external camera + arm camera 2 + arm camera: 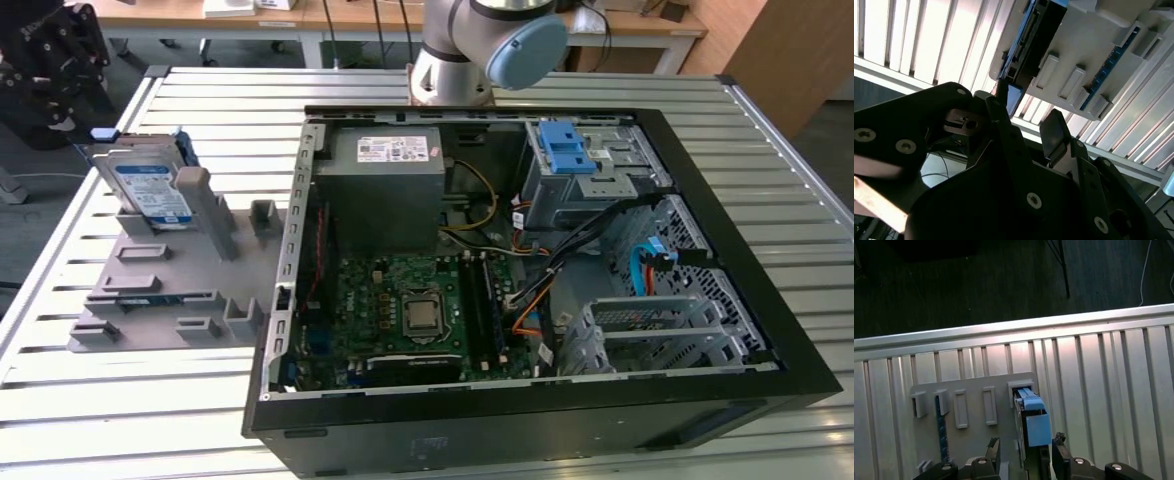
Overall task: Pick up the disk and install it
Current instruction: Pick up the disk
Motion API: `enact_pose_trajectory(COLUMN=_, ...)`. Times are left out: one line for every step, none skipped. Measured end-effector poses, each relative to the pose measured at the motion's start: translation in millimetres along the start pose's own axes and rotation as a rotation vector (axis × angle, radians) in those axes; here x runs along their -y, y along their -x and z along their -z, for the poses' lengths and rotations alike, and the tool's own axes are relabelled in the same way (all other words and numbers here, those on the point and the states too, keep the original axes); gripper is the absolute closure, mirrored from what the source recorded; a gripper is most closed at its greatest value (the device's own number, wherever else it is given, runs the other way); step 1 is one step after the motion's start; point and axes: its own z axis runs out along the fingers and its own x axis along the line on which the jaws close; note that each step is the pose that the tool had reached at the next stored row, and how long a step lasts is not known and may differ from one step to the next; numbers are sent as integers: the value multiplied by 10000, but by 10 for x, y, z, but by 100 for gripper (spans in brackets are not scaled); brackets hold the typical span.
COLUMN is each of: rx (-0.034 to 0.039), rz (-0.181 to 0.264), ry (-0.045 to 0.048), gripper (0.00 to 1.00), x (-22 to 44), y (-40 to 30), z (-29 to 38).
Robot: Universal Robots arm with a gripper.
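The arm (451,62) is a silver-grey tube with a round light-blue cap (527,48) on its joint. The gripper (1026,114) is matte black and angular (silver screw heads (906,146) dot its plates), with flat dark fingers (1055,131).

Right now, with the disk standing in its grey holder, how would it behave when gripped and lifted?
The disk looks like a rigid metal slab, so probably stiff and dense. It stands on edge in the grey holder, so a sideways nudge could tip it. Its label face may be slick.
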Motion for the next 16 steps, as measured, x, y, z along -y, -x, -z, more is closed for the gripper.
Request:
enact_pose_trajectory(rx=-4, rz=197, ry=6, gripper=47, x=0, y=0, z=-5)
enact_pose_trajectory(rx=-5, rz=337, ry=9, gripper=47, x=0, y=0, z=-13)
enact_pose_trajectory(rx=-5, rz=365, ry=9, gripper=47, x=0, y=-1, z=-26)
enact_pose_trajectory(rx=-6, rz=367, ry=11, gripper=47, x=0, y=0, z=-41)
enact_pose_trajectory(rx=-5, rz=366, ry=10, gripper=47, x=-1, y=2, z=-59)
enact_pose_trajectory(rx=-5, rz=365, ry=11, gripper=47, x=-3, y=8, z=-77)
enact_pose_trajectory(rx=-5, rz=365, ry=10, gripper=47, x=-7, y=14, z=-95)
enact_pose_trajectory(rx=-5, rz=364, ry=10, gripper=47, x=-14, y=15, z=-109)
enact_pose_trajectory(rx=-5, rz=365, ry=10, gripper=47, x=-20, y=17, z=-122)
enact_pose_trajectory(rx=-6, rz=369, ry=11, gripper=47, x=-21, y=20, z=-130)
enact_pose_trajectory(rx=-5, rz=372, ry=10, gripper=47, x=-23, y=21, z=-140)
enact_pose_trajectory(rx=-6, rz=376, ry=11, gripper=47, x=-24, y=23, z=-148)
enact_pose_trajectory(rx=-7, rz=377, ry=15, gripper=47, x=-25, y=27, z=-154)
enact_pose_trajectory(rx=-5, rz=378, ry=25, gripper=47, x=-26, y=28, z=-165)
enact_pose_trajectory(rx=-8, rz=379, ry=44, gripper=47, x=-27, y=29, z=-174)
enact_pose_trajectory(rx=-10, rz=384, ry=53, gripper=47, x=-29, y=33, z=-180)
